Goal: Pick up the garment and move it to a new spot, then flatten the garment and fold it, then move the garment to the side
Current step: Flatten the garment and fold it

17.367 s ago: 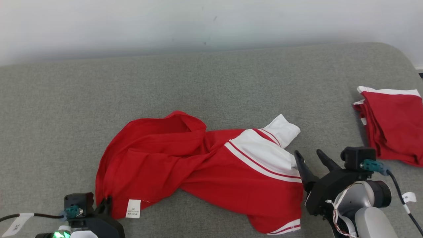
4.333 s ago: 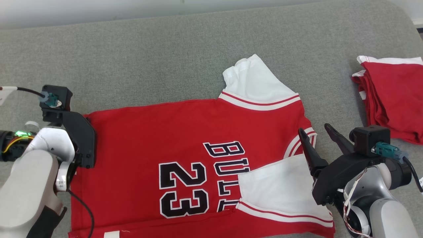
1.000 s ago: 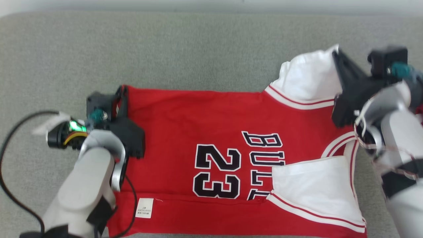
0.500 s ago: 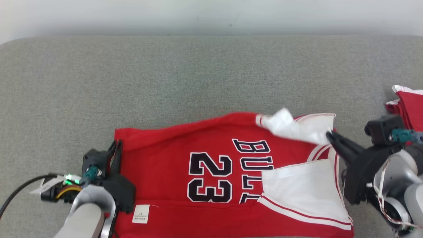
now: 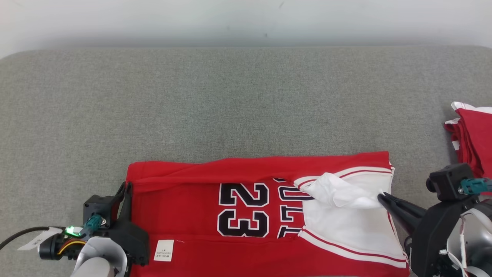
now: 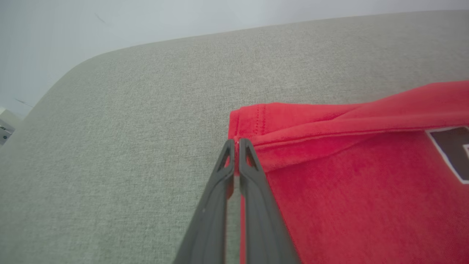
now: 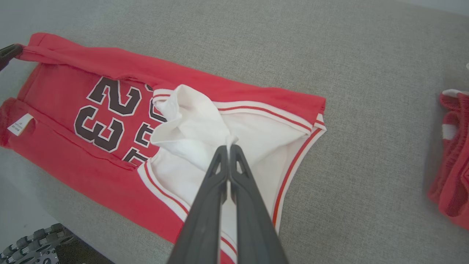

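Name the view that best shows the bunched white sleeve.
Right wrist view: the white sleeve lies close and whole, pinched by the right tool. Head view shows it smaller. Left wrist view shows the jersey's red hem instead.

Illumination is bright, even and diffuse — shadows are thin and soft-edged, as under the raised fold of the garment [image 6: 348, 121]. The head view is sharp over the grey surface [image 5: 230, 100], while the pale wall [image 5: 153, 19] behind is washed out. Both wrist views show wide-angle distortion — straight edges bow toward the borders, and the nearest cloth in the left wrist view is slightly soft.
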### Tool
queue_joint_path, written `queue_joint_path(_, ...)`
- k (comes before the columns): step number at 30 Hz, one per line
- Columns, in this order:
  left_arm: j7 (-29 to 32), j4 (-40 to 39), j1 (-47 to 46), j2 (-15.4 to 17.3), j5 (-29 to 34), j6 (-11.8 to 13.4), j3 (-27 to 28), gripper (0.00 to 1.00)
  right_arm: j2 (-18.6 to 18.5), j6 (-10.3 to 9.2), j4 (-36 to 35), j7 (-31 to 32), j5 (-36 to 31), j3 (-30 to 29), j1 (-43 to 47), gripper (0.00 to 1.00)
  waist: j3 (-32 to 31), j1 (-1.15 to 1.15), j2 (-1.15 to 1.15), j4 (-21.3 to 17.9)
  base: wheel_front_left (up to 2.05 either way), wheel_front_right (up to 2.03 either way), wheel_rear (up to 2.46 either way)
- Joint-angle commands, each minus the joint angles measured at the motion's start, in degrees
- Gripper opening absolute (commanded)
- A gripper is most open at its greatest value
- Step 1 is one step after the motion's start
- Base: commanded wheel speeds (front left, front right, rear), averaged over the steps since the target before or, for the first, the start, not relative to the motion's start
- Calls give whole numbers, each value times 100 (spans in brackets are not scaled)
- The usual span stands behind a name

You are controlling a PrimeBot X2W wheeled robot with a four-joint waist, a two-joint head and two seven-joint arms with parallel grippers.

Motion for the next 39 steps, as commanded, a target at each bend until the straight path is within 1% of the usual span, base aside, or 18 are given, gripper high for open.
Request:
queue_joint_path(1,-47,-31,97,31,-15,44,30,0,28,-15,-57,34,38,-36,86,0,-8,0,0,-5,0,0,0)
queue_joint_path(6,-145,-271,245,48,-121,94,113,0,146,-15,-280,417,51,-245,395,0,-28,0,0,-38,0,0,0)
queue_joint_path(13,-193,-582,591,53,-270,279,205,0,306,-15,-491,928,139,-314,726,0,-24,0,0,-79,0,0,0)
queue_joint_path(20,-82,-764,857,86,-313,416,221,0,486,-15,-538,1282,113,-345,906,0,-43,0,0,-58,0,0,0)
queue_joint_path(25,43,-810,979,80,-355,531,199,0,587,-15,-481,1352,57,-372,927,0,-51,0,0,-44,0,0,0)
queue_joint_path(26,94,-797,1023,60,-390,548,203,0,627,-15,-449,1310,34,-407,912,42,-54,0,0,-43,0,0,0)
queue_joint_path(27,122,-790,1048,53,-404,558,195,31,665,-15,-396,1316,9,-416,917,100,-59,0,0,-42,0,0,0)
queue_joint_path(28,130,-800,1047,44,-431,596,214,100,700,-15,-357,1341,-1,-413,941,100,-66,0,0,-41,0,0,0)
queue_joint_path(30,110,-813,1054,47,-419,612,224,100,730,-15,-348,1346,-6,-401,958,100,-77,0,0,-40,0,0,0)
queue_joint_path(34,43,-842,1220,20,-435,736,239,100,842,-15,-318,1365,26,-380,1031,100,-122,0,0,-41,0,0,0)
queue_joint_path(37,-196,-928,1342,-29,-481,811,340,100,925,-15,-329,1315,30,-442,1119,100,-175,0,0,-23,0,0,0)
queue_joint_path(39,-487,-1017,1438,-78,-505,835,426,100,978,-15,-369,1177,4,-498,1150,100,-225,0,0,2,0,0,0)
